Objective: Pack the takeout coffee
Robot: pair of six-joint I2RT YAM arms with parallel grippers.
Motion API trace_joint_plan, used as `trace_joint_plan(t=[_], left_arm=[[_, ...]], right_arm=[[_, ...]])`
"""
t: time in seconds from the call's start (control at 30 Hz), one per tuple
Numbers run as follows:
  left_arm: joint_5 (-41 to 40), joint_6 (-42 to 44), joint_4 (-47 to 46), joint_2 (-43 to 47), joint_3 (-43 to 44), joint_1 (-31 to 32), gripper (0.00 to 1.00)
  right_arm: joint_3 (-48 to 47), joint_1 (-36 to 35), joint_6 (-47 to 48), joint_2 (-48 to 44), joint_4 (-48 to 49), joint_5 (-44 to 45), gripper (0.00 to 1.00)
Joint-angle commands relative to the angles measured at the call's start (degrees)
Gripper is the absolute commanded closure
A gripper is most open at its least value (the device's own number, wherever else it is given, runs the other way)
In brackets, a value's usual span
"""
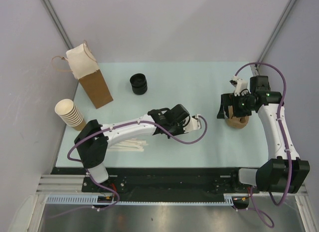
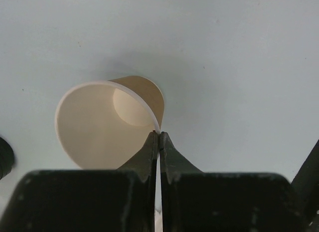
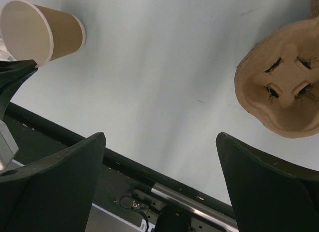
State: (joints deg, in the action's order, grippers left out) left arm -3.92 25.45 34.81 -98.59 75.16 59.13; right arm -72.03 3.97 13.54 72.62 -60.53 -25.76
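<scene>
While L gripper [image 2: 158,135] pinched the rim of the unlidded kraft cup [image 2: 99,124], cup sat mid-table, tilted, mouth twd L wrist, base pointing away. R gripper [image 3: 160,142] spread, empty, well apart at right, by pulp carrier [image 3: 284,87].

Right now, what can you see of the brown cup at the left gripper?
The cup is paper, kraft brown outside and cream inside, with a thin rolled rim. It has no lid and looks empty. It is tipped far over, with its mouth toward the left wrist camera and its base pointing away. The left gripper is shut on its rim, pinching the wall at one spot. It is close above the pale table, but I cannot tell whether it touches it.
</scene>
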Motion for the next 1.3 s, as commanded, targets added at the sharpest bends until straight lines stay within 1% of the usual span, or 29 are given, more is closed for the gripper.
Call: trace_joint_plan(t=[0.0, 0.1, 0.13, 0.2, 0.23, 0.3, 0.47, 0.57, 0.6, 0.67, 0.73, 0.77, 0.8, 0.83, 0.9, 0.97, 1.0, 1.03, 1.1, 1.13, 1.2, 1.23, 1.27], left_arm=[[2.86, -2.77, -2.55, 0.85, -0.36, 0.28, 0.97], [3.04, -3.3, -2.55, 0.68, -0.36, 0.28, 0.94], [2.96, -3.3, -2.55, 0.76, -0.27, 0.28, 0.9], [2.7, -3.39, -2.64, 0.94, -0.27, 0.28, 0.87], [2.52, -3.39, -2.47, 1.11, -0.36, 0.19, 0.81], [2.34, -3.39, -2.29, 1.64, -0.01, 0.28, 0.76], [1.47, -3.48, -0.01, 2.43, 2.09, 0.19, 0.59], [1.11, -3.74, 3.15, 3.84, 5.52, 0.19, 0.5], [0.94, -3.83, 4.03, 4.88, 7.88, 0.11, 0.48], [1.2, -3.13, 7.37, 6.03, 10.7, 0.1, 0.39], [1.29, -2.52, 11.14, 7.78, 15.09, 0.1, 0.22], [1.11, -1.82, 12.38, 8.49, 16.5, -0.07, 0.15], [0.94, -1.64, 13.43, 9.11, 18.86, -0.25, 0.05], [0.76, -1.55, 15.27, 10.59, 19.93, -0.51, 0.01], [1.02, -1.98, 16.69, 12.18, 22.21, -2.17, 0.0], [2.77, -3.3, 18.36, 15.08, 22.93, -5.6, 0.01], [6.35, -4.0, 18.54, 16.31, 22.76, -7.09, 0.01], [7.78, -4.79, 18.46, 17.54, 22.23, -10.5, 0.0], [11.72, -7.08, 17.67, 21.49, 20.39, -13.94, 0.01], [11.92, -7.95, 17.05, 22.98, 19.34, -16.83, 0.0], [11.66, -11.99, 13.63, 27.38, 15.3, -19.31, 0.0], [11.74, -13.57, 12.14, 28.87, 13.54, -22.02, 0.01], [12.27, -15.85, 10.82, 32.11, 9.26, -23.35, 0.0]], right_arm=[[-0.13, 0.25, -0.88, 0.24, 1.03, -1.05, 0.0], [-0.13, 0.34, -0.88, 0.15, 0.94, -1.22, 0.0], [-0.22, 0.34, -0.97, 0.07, 0.94, -1.14, 0.0], [-0.22, 0.34, -0.88, 0.07, 0.85, -1.22, 0.0], [-0.13, 0.34, -0.97, -0.02, 0.77, -1.22, 0.0], [-0.13, 0.43, -0.89, -0.11, 0.77, -1.4, 0.0], [-0.13, 0.43, -0.89, -0.37, 0.59, -1.49, 0.0], [-0.22, 0.43, -0.97, -0.72, 0.68, -1.4, 0.0], [-0.22, 0.43, -0.88, -0.9, 0.77, -1.31, 0.0], [-0.22, 0.43, -0.8, -1.25, 0.77, -1.31, 0.0], [-0.22, 0.17, -0.36, -1.43, 0.68, -1.22, 0.0], [-0.22, 0.08, 0.43, -1.69, 0.51, -0.35, 0.0], [-0.3, -0.19, 0.96, -1.69, 0.42, 0.18, 0.0], [-0.57, -0.19, 1.57, -1.78, -0.37, 0.62, 0.0], [-1.44, -0.19, 2.89, -2.13, -1.25, 1.15, 0.0], [-2.41, -0.19, 3.51, -2.31, -2.22, 1.32, 0.0], [-2.59, -0.19, 3.95, -2.66, -2.57, 1.32, 0.0], [-2.94, -0.19, 4.04, -2.75, -3.18, 1.41, 0.0], [-3.29, -0.19, 4.04, -3.18, -3.28, 2.55, 0.0], [-3.38, -0.1, 4.04, -3.36, -3.36, 3.16, 0.0], [-3.47, 0.07, 4.21, -3.54, -3.36, 5.36, 0.0], [-3.47, 0.16, 4.39, -3.54, -3.54, 6.15, 0.0], [-3.56, 0.34, 4.48, -3.45, -3.71, 6.42, 0.0]])
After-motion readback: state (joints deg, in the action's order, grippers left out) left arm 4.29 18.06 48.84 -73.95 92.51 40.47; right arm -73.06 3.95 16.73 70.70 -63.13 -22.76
